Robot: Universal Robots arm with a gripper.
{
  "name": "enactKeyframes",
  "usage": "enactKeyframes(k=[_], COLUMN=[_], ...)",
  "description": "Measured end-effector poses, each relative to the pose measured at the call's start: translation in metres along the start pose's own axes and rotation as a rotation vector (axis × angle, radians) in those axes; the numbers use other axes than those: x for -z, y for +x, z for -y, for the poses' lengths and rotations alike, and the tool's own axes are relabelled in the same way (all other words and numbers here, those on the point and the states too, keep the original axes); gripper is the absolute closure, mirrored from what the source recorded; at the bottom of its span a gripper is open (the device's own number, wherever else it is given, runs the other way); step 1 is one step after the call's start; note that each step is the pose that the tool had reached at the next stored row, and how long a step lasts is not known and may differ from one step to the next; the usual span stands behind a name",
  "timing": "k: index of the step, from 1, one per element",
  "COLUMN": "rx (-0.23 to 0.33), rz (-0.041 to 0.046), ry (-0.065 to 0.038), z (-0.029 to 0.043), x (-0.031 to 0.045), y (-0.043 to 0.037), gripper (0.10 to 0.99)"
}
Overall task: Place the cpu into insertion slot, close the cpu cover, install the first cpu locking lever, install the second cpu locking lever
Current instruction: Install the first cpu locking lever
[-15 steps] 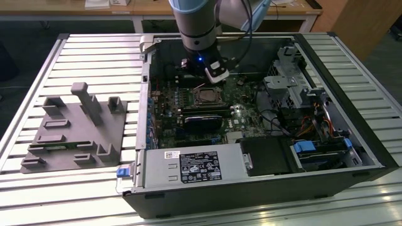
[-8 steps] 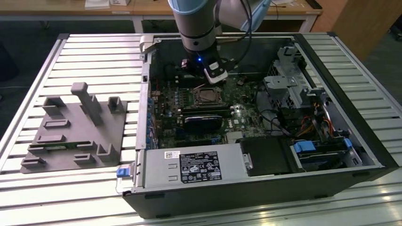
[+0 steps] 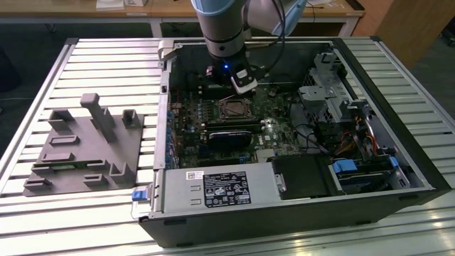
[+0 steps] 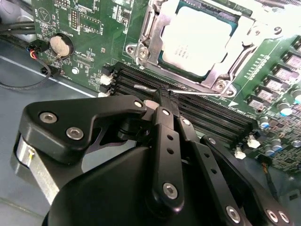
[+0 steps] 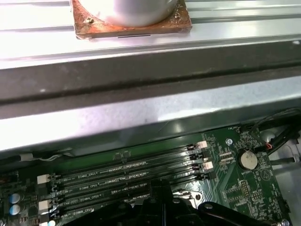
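Cpu lies in the slot, one cover closed over it. Gripper is just beside the socket, fingers pressed together, tip touching one thin lever that lies between the cover and four memory slots. One coin cell sits well apart.

Green circuit board, long black slots, coin battery, black tool

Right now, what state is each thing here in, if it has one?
cpu: seated in the insertion slot.
cpu cover: down over the cpu.
locking lever: still raised beside the cover, end effector at it.
computer case: side panel off.
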State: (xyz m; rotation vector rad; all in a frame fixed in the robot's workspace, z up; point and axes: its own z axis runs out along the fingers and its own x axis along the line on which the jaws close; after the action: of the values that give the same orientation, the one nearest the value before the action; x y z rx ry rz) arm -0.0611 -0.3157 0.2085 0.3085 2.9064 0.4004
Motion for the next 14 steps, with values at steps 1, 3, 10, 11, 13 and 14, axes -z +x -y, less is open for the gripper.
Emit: enactKeyframes(k=[1,3,10,11,13,14], rx=[0.0,0.0,-0.006,-0.007,-0.008,-0.008], rz=[0.0003,0.0004,0.006,0.0061,0.0065,0.0076], ry=[0.001,0.001,0.01,0.011,0.011,0.014], z=[-0.0001,-0.0001,0.0003,0.0004,0.0004,0.0003], x=[-0.0001,-0.0001,-0.0018,-0.0018,-0.002,-0.0023], y=[-0.0002,-0.0002,0.0001,0.0001,0.0001,0.0002], gripper=[0.98,0.98,0.98,0.98,0.98,0.98])
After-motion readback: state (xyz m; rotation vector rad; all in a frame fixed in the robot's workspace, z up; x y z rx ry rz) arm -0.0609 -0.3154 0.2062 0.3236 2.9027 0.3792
